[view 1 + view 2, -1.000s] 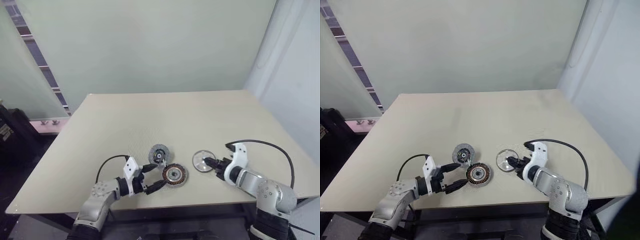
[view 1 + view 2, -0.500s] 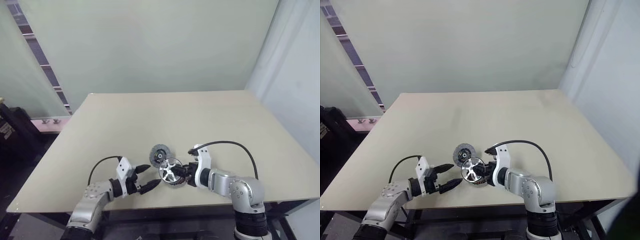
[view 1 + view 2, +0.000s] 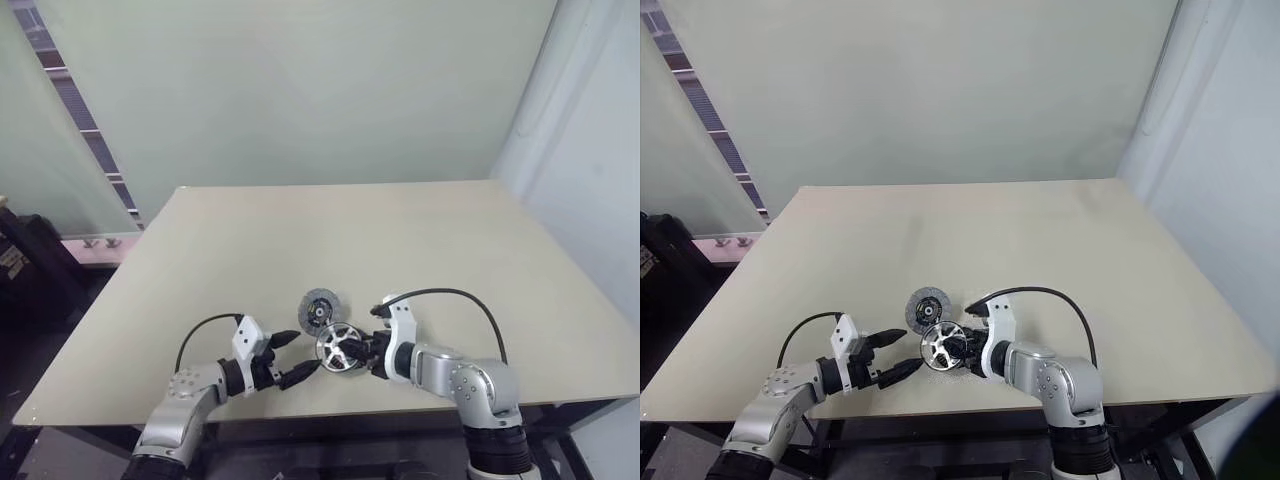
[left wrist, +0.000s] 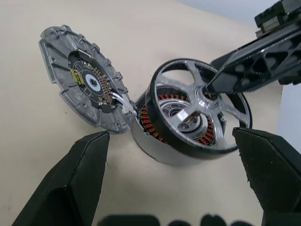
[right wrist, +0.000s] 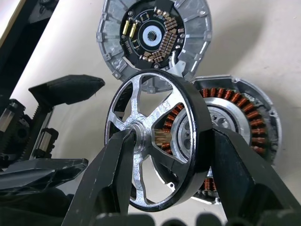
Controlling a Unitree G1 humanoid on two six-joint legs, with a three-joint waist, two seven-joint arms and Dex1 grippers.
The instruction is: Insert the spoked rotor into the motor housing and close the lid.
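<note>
Silver spoked rotor [image 5: 155,141] pinched in right pincer [image 5: 174,155]; left pincer [image 4: 174,155] gapes.

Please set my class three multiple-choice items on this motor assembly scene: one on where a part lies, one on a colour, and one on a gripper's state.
1. The grey disc lies:
A) on the table beside the motor housing
B) on the floor
C) at the table's far edge

2. The windings are:
A) blue
B) copper-coloured
C) green

3. The right gripper is:
A) open and empty
B) shut on the spoked rotor
C) shut on a cable

Answers:
1. A, the disc rests right next to the housing.
2. B, the coils shine copper.
3. B, its two fingers pinch the rotor between them.
</note>
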